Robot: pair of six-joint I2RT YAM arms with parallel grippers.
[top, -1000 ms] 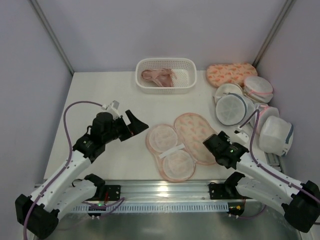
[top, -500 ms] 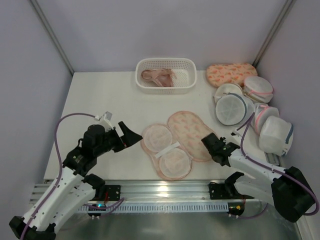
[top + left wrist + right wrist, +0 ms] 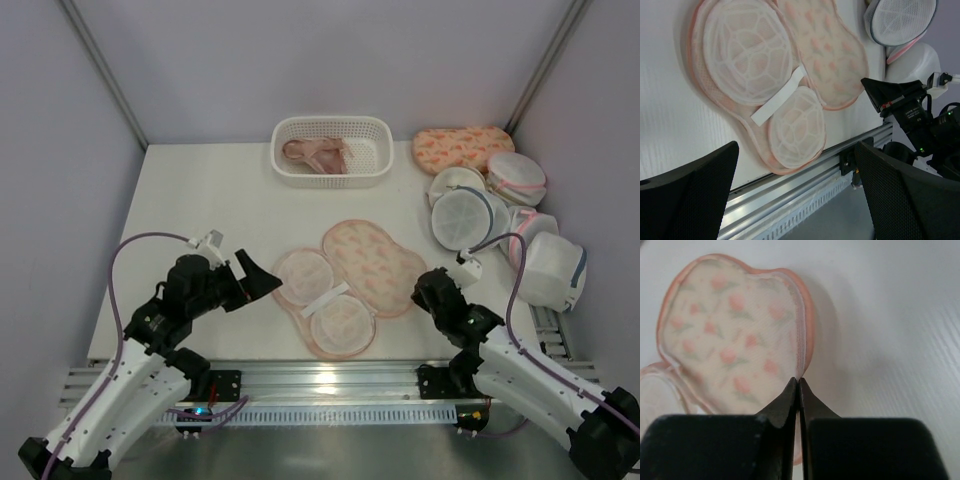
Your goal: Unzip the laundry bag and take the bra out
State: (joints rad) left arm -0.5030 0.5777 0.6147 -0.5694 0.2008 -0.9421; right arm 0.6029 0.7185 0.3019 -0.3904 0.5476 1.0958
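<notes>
Across the white counter, the biggest item is the laundry bag. It lies unzipped and spread flat near the front edge, between the two arms. One half is padded cream-peach fabric with a small orange-red print and a pink rim. The other half carries two round white mesh domes, stiff and ribbed, joined by a flat white strap.

At the back of the counter stands a white slatted plastic basket, oblong with rounded corners. The bra lies inside it, a small heap of soft pale pink fabric with thin straps, well apart from the bag.

Along the right side sits a cluster of round white mesh bags with blue or pink trim. Behind them lies another printed peach bag, zipped shut.

The left pincer hovers just left of the mesh half. Its textured black fingers are spread wide, holding and touching nothing.

The right pincer sits low at the right rim of the printed half. Its fingers are pressed flat together with their tips right on the pink edging. They appear to pinch a thin fold of that rim, though the tips cover the contact itself.
</notes>
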